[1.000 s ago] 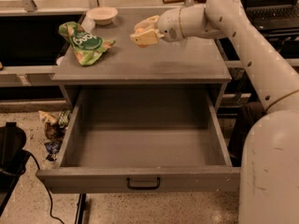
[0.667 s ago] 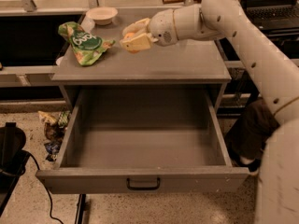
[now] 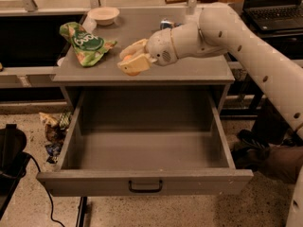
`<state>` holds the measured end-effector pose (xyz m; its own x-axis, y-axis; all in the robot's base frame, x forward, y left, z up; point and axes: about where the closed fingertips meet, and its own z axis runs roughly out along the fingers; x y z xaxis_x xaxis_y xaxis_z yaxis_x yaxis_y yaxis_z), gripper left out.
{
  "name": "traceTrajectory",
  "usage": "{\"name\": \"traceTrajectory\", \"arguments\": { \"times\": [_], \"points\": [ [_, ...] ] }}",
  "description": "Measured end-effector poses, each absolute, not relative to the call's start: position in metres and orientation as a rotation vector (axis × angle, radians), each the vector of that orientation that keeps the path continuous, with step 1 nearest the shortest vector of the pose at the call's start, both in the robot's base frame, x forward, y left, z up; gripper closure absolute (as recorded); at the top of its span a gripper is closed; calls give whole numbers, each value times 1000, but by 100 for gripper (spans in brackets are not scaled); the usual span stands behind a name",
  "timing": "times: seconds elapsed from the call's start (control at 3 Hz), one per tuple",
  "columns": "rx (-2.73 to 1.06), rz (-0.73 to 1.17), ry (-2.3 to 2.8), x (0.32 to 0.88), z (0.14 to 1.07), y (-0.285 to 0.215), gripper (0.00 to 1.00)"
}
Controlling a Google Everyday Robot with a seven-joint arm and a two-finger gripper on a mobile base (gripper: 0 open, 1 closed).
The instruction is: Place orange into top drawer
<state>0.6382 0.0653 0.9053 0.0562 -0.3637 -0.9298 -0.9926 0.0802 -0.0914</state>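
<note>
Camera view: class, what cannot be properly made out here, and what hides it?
Small round orange: mostly covered by the cream two-finger gripper shut on it above the grey cabinet top, near its front edge; only slivers show.
Crushed blue-silver can: largely behind the white robot arm.
Wide grey top drawer: floor nearest its front wall hidden by that wall.
Arm's base: cut off by the right edge.

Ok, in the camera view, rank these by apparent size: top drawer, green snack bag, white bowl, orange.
1. top drawer
2. green snack bag
3. white bowl, farther back, so less sure
4. orange, mostly hidden in the hand over the cabinet top's front edge
</note>
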Motion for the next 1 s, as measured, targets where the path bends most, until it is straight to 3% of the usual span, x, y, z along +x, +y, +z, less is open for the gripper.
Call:
{"name": "traceTrajectory", "arguments": {
  "times": [1.0],
  "points": [
    [-1489,829,1659,563,829,63,100]
  ]
}}
